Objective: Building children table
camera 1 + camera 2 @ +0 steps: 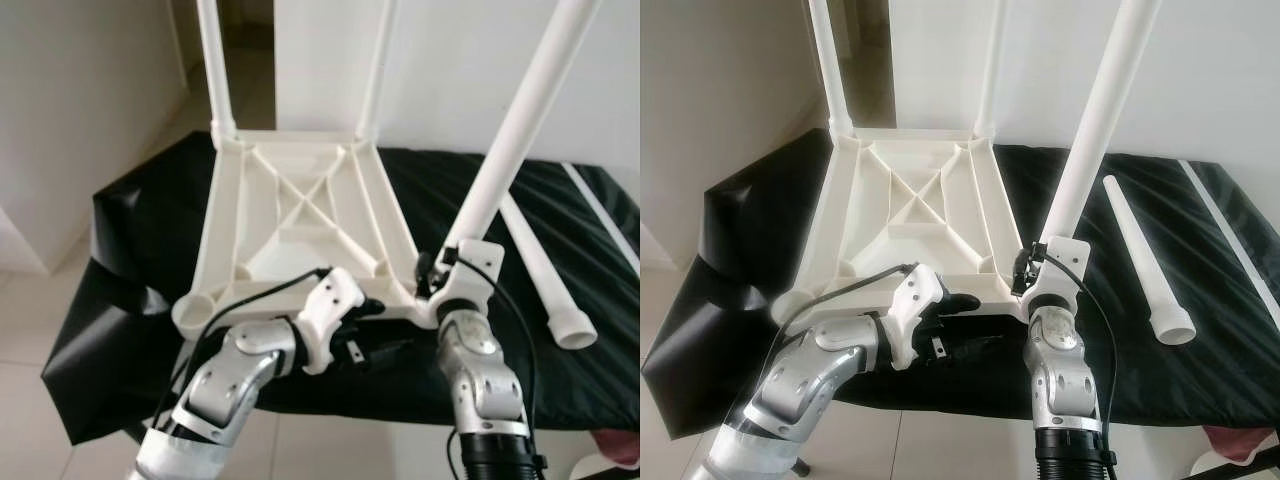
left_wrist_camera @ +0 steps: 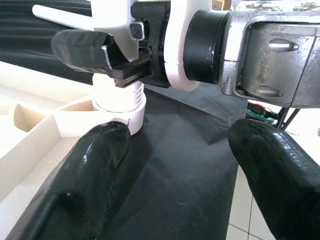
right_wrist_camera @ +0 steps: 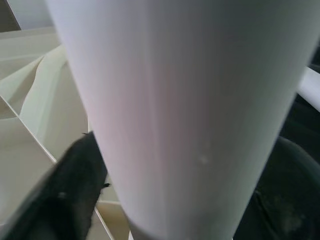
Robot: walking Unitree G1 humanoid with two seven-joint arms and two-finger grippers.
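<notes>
The white plastic table top (image 1: pixel 300 200) lies upside down on a black cloth (image 1: pixel 140 230). Two white legs (image 1: pixel 215 60) (image 1: pixel 378 60) stand upright in its far corners. My right gripper (image 1: pixel 445 268) is shut on the base of a third leg (image 1: pixel 520 130), which leans to the right in the near right corner socket. In the right wrist view this leg (image 3: pixel 180 110) is close up between the fingers (image 3: pixel 65 190). My left gripper (image 2: pixel 185 170) is open at the table top's front edge, pointing at that leg's base (image 2: pixel 117 97). The near left socket (image 1: pixel 190 312) holds no leg.
A loose white leg (image 1: pixel 540 275) lies on the cloth to the right of the table top, with a thin white rod (image 1: pixel 600 205) beyond it. The cloth hangs over the near edge above pale floor tiles. A reddish object (image 1: pixel 620 445) sits at the bottom right.
</notes>
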